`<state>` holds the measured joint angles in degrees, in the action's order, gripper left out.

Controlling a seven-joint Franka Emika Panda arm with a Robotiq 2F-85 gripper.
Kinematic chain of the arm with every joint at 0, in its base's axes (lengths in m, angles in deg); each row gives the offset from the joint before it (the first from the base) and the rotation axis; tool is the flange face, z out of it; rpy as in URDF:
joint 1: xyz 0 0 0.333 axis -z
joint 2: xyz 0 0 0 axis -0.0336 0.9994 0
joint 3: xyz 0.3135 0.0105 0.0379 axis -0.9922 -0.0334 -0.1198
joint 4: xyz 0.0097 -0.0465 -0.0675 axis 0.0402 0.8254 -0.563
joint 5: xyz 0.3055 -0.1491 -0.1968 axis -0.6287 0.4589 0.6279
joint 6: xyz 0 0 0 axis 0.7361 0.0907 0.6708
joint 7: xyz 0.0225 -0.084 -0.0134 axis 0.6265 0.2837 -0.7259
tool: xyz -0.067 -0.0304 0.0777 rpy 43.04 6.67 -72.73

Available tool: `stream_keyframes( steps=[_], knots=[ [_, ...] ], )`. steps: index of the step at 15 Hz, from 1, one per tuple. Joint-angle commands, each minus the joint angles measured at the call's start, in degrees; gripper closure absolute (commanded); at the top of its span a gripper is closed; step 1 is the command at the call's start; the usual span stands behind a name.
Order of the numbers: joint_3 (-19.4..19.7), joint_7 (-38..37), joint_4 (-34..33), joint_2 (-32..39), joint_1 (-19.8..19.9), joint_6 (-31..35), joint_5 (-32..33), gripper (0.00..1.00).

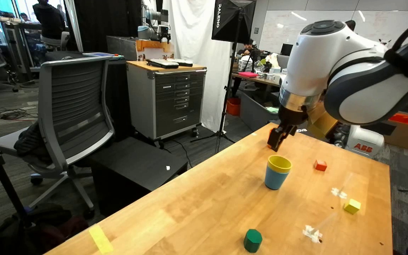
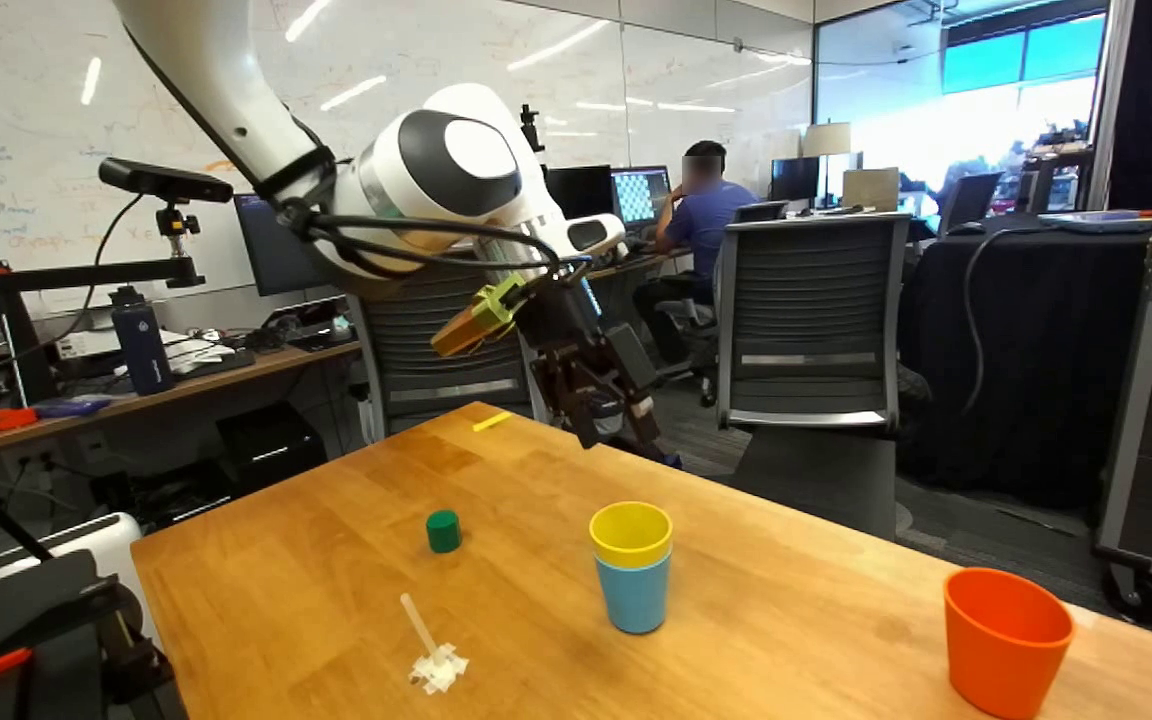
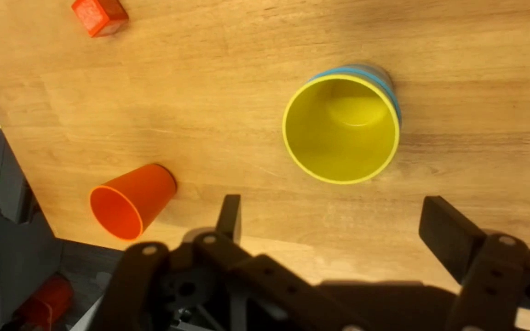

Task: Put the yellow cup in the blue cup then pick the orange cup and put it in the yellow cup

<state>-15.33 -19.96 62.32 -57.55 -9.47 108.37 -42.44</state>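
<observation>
The yellow cup (image 1: 280, 162) sits inside the light-blue cup (image 1: 276, 179), upright on the table, with its upper part showing above the blue rim. The yellow cup (image 2: 631, 533) and blue cup (image 2: 634, 593) also show nested in an exterior view. In the wrist view the yellow cup (image 3: 342, 133) hides most of the blue cup (image 3: 380, 79). The orange cup (image 2: 1006, 642) stands upright apart from them; it also shows in the wrist view (image 3: 143, 193) at lower left. My gripper (image 2: 624, 438) is open and empty above the table near the nested cups. Its fingers (image 3: 331, 202) are wide apart.
A small red block (image 1: 320, 165) and a yellow block (image 1: 352, 206) lie on the table. A dark green block (image 2: 444, 531) stands apart from the stack. White taped spots with thin clear sticks (image 2: 436, 668) rise from the wooden table (image 1: 204, 209). The orange cup is near the table's edge.
</observation>
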Motion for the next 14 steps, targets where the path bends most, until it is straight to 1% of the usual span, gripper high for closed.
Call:
stream_keyframes(
  steps=[1,2,3,5,7,11,14],
  knots=[
    [-0.89,2.84,4.16,-8.62,1.70,-2.23,1.41,0.00],
    [-3.29,8.27,4.78,-10.93,4.23,-3.80,-1.53,0.00],
    [-4.08,11.02,5.27,-12.90,5.34,-4.69,-2.18,0.00],
    [-5.19,14.68,4.57,-15.49,7.64,-7.01,-3.95,0.00],
    [-5.71,16.34,3.29,-16.89,9.85,-8.67,-4.97,0.00],
    [-6.14,20.59,-0.11,-15.72,14.34,-10.10,-8.26,0.00],
    [-6.07,23.94,-4.72,-12.73,16.90,-12.94,-10.66,0.00]
  ],
)
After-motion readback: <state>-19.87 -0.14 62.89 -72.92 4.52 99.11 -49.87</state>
